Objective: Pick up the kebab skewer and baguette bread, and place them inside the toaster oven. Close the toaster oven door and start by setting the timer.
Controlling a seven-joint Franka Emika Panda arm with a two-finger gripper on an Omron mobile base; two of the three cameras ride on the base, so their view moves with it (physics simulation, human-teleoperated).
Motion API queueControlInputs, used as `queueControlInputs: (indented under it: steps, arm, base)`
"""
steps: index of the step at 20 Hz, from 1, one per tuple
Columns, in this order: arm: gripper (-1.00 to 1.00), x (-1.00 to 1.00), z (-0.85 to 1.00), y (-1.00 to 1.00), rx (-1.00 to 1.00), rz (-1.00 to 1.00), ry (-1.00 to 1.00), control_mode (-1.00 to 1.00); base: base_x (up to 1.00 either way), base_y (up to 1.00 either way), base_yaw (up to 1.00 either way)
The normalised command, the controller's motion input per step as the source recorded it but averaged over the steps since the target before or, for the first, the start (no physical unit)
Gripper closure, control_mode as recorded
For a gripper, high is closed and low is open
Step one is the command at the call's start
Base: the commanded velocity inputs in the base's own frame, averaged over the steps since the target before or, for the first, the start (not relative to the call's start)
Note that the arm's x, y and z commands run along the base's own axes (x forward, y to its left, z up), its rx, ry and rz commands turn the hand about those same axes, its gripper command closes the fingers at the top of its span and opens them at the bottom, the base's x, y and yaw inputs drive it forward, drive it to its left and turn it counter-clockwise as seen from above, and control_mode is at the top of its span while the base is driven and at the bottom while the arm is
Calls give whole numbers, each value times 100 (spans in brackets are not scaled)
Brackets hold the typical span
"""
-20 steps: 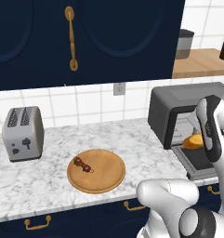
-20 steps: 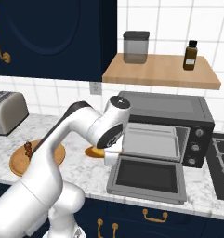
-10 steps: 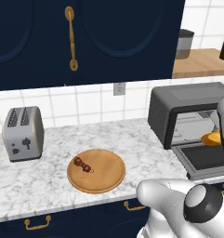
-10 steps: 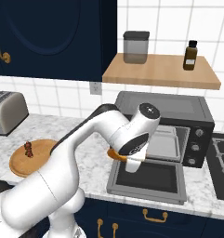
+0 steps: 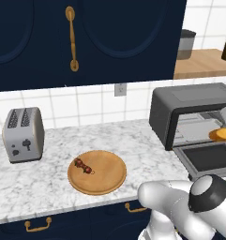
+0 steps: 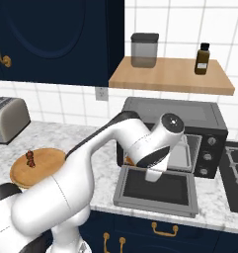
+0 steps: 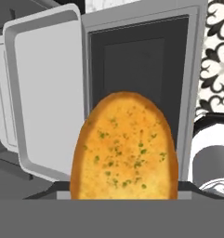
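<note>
Hand view: baguette bread (image 7: 124,148) in end effector.

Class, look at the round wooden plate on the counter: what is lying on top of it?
One kebab skewer lies on the left part of the wooden plate; the rest of its top is bare. Nothing covers it in the left base view.

base views flank toaster oven (image 6: 175,133), hand view close

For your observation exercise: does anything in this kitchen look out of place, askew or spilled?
Nothing stands out. The toaster oven door lies open and flat, the baguette bread is held at the toaster oven mouth, and the kebab skewer lies on the wooden plate.
</note>
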Motion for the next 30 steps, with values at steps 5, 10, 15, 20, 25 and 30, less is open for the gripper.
queueControlInputs:
  steps: [5, 10, 15, 20, 25, 30]
  arm:
    - [100, 36, 0, -6, 0, -1, -11, -100]
    - [100, 0, -7, 0, 0, -1, -34, -100]
    - [100, 36, -16, 0, -1, -10, -14, -100]
    - [100, 40, 0, 0, 0, -3, 0, -100]
    - [100, 35, -9, 0, 0, 0, 0, -100]
    - [100, 34, -11, 0, 0, 0, 0, -100]
  base:
    - [0, 0, 0]
    - [0, 0, 0]
    - [0, 0, 0]
    - [0, 0, 0]
    - [0, 0, 0]
    - [0, 0, 0]
